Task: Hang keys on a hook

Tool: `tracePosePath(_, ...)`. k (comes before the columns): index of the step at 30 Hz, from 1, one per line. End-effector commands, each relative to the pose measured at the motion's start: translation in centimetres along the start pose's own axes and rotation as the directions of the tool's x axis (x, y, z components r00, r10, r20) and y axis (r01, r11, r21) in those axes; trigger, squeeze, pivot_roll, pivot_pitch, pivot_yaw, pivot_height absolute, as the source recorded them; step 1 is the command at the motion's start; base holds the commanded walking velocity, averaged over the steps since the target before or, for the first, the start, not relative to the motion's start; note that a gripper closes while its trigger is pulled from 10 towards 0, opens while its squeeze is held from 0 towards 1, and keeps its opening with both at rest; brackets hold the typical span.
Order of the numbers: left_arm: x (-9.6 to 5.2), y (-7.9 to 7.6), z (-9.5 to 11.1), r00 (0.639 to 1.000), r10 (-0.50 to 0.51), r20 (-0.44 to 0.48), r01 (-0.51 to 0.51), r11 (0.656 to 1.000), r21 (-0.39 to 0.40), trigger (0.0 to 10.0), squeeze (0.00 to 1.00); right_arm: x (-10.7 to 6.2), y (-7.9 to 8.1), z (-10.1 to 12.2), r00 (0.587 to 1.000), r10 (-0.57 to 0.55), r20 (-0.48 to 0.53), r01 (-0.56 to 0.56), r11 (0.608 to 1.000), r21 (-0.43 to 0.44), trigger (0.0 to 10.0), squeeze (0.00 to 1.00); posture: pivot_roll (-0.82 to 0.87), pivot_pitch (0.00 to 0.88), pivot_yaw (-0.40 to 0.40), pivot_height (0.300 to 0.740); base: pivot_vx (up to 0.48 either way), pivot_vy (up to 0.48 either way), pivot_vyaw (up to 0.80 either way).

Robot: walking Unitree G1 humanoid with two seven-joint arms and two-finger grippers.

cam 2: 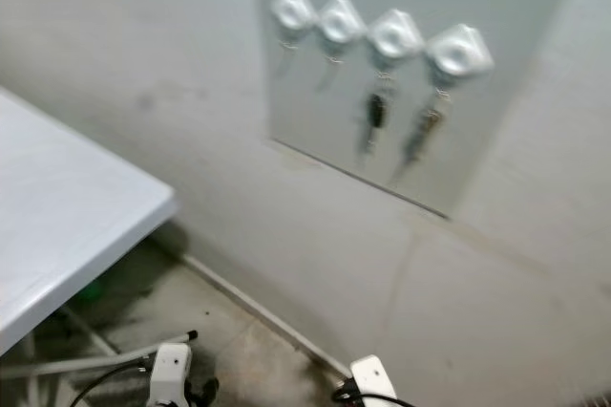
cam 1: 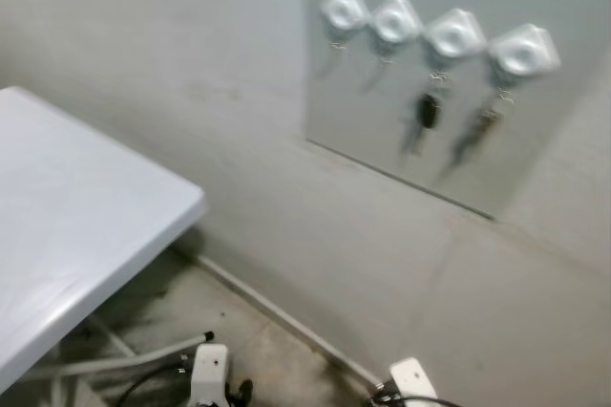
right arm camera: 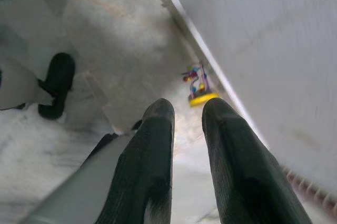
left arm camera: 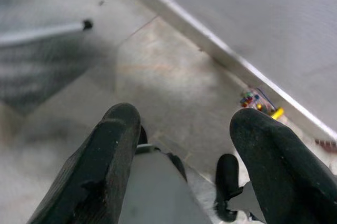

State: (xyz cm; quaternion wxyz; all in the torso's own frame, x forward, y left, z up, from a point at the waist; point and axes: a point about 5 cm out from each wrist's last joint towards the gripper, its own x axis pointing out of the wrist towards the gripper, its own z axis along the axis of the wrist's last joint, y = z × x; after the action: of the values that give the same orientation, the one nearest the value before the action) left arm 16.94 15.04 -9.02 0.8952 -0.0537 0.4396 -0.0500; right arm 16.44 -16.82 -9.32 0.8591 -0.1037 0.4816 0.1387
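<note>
four hooks point(cam 1: 434, 30) sit in a row on a panel point(cam 1: 535, 154) mounted on the wall point(cam 1: 220, 73). keys point(cam 1: 429, 111) hang from the two rightmost hooks. the bench point(cam 1: 67, 206) stands left, below the panel.

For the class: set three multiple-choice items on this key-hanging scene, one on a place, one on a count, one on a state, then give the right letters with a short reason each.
1. Where do the hooks sit?
A. on the floor
B. on a grey panel on the wall
C. on the table top

2. How many white hooks are in the row?
A. two
B. four
C. six

3. How do the left gripper's fingers stand?
A. apart, holding nothing
B. clamped on a key
C. closed around a hook

Answers:
1 B: the hooks are fixed to the panel, up and to the right of the table.
2 B: four show side by side, and keys hang under the two on the right.
3 A: the left gripper shows bare floor between its fingers.
</note>
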Motion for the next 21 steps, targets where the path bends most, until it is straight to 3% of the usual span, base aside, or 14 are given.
tracePosePath(1, -0.27, 0.93, -0.47, 1.0, 0.022, -0.021, -0.022, 1.0, 0.008, 10.0, 0.0, 0.24, 0.79, 0.66, 1.0, 0.022, 0.016, -0.022, 1.0, 0.005, 10.0, 0.0, -0.11, 0.0, -0.027, 0.74, 0.0, 0.0, 0.8)
tracePosePath(21, -0.17, 1.01, -0.06, 1.0, 0.027, -0.012, -0.027, 1.0, -0.009, 10.0, 0.0, 0.27, 0.71, 0.87, 1.0, 0.022, 0.019, -0.022, 1.0, 0.016, 10.0, 0.0, -0.11, 0.0, -0.027, 0.74, 0.0, 0.0, 0.8)
